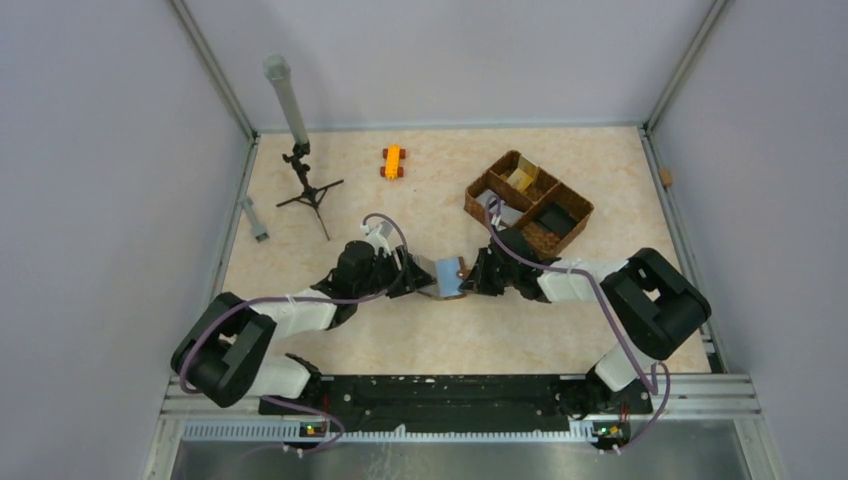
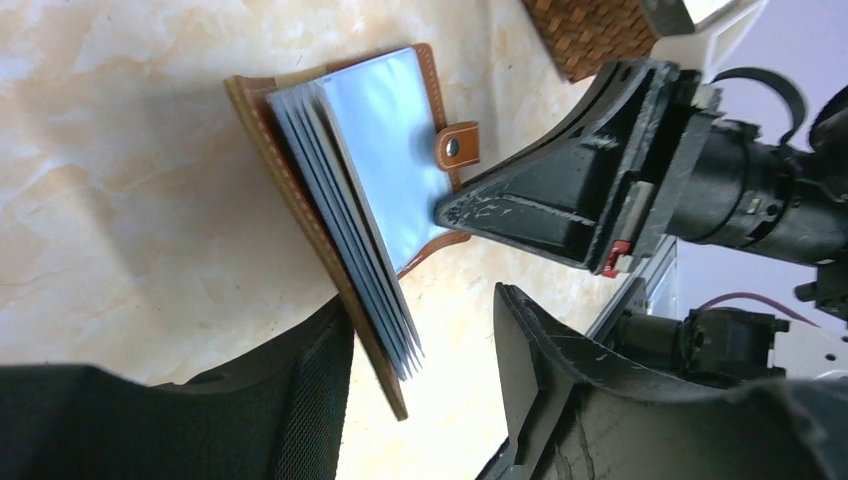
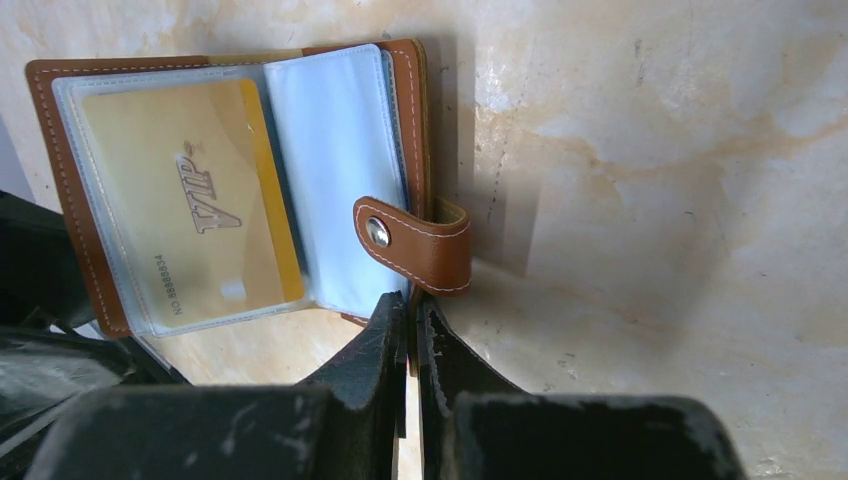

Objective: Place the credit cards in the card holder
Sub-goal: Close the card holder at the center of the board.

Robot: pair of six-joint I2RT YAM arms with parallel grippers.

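I've got the holder (image 3: 335,180) open on the desk (image 3: 650,200) between both claws, with a gold card (image 3: 180,200) sleeved in its left pocket. My right claw (image 3: 411,320) is pinched tight on the cover edge just under the snap tab (image 3: 415,245). My left claw (image 2: 422,305) stands apart, straddling the holder's other end. More cards (image 1: 520,180) sit in the basket (image 1: 490,173) beyond the right claw.

Your top view looks steeply down from high behind the near edge and takes in the whole bench (image 1: 430,340). Both wrist views sit close and low, facing each other across the open card holder (image 2: 380,150), which all three views share.
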